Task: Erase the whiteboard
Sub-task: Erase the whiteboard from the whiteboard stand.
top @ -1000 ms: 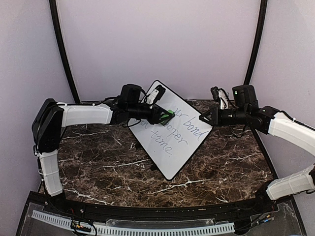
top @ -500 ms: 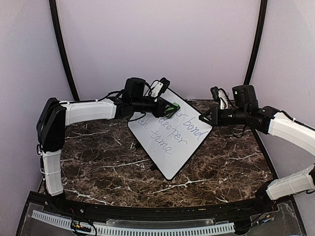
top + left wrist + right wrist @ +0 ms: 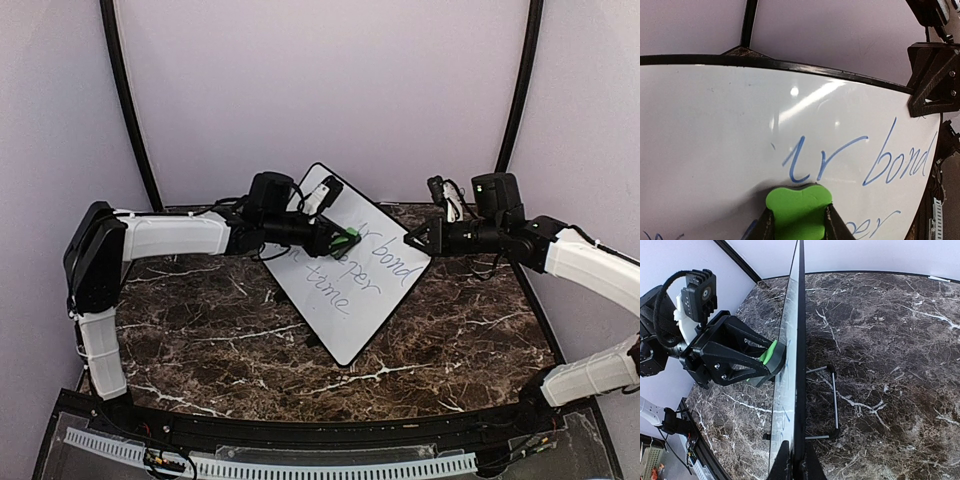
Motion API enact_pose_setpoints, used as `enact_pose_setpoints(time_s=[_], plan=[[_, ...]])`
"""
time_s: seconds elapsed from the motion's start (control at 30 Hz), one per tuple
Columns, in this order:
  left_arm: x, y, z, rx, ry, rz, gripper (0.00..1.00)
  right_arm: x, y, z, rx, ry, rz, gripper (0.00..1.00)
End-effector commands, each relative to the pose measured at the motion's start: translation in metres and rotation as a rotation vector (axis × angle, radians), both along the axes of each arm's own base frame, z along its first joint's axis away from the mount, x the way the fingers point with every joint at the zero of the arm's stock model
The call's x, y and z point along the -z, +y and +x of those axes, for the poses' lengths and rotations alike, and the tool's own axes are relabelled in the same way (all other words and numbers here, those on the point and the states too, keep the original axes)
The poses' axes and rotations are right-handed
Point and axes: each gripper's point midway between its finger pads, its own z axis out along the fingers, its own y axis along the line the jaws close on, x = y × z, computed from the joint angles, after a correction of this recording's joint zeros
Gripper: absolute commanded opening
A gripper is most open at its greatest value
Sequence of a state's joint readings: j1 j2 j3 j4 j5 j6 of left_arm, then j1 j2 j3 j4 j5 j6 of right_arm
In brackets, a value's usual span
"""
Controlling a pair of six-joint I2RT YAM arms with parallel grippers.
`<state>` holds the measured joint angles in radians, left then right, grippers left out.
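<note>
The whiteboard (image 3: 352, 300) stands tilted on the marble table, with blue handwritten words on it such as "bond" (image 3: 900, 161) and "time" (image 3: 328, 285). My left gripper (image 3: 343, 239) is shut on a small green eraser (image 3: 799, 206), which is pressed against the board's upper part, just below the letters "ur". My right gripper (image 3: 412, 241) is shut on the board's right edge. In the right wrist view the board (image 3: 799, 330) shows edge-on between the jaws of my right gripper (image 3: 796, 460), and the eraser (image 3: 771, 353) touches its face.
A thin wire stand (image 3: 834, 401) props the board from behind. The dark marble tabletop (image 3: 200, 330) spreads around it. Black curved frame poles (image 3: 125, 100) rise at both back corners before a pale wall.
The left gripper pushed the eraser up and to the right across the board, then drew it back down to about where it began. The right gripper has kept its hold.
</note>
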<state>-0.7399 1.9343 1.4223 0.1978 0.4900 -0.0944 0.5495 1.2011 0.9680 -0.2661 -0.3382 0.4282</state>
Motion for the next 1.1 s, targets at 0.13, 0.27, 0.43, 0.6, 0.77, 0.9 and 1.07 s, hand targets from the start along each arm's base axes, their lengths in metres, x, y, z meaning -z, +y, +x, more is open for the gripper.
enact_pose_setpoints(time_s=[0.13, 0.27, 0.43, 0.6, 0.77, 0.9, 1.07], plan=[[0.012, -0.021, 0.028, -0.041, 0.025, 0.08, 0.09, 0.01, 0.043, -0.055, -0.336, -0.056, -0.011, 0.0], [0.012, -0.022, 0.037, -0.06, 0.03, 0.074, 0.09, 0.012, 0.042, -0.056, -0.335, -0.053, -0.014, 0.0], [0.036, -0.014, 0.021, -0.046, 0.074, 0.114, 0.09, 0.012, 0.043, -0.055, -0.336, -0.055, -0.013, 0.0], [0.053, 0.002, -0.003, -0.043, 0.092, 0.138, 0.09, 0.014, 0.045, -0.054, -0.342, -0.051, -0.009, 0.0], [0.075, 0.014, -0.017, -0.048, 0.123, 0.167, 0.09, 0.014, 0.047, -0.053, -0.346, -0.047, -0.006, 0.0], [0.063, 0.007, -0.01, -0.044, 0.1, 0.148, 0.09, 0.016, 0.048, -0.053, -0.346, -0.042, -0.009, 0.0], [0.031, -0.012, 0.01, -0.034, 0.043, 0.116, 0.09, 0.011, 0.047, -0.052, -0.343, -0.049, -0.01, 0.0]])
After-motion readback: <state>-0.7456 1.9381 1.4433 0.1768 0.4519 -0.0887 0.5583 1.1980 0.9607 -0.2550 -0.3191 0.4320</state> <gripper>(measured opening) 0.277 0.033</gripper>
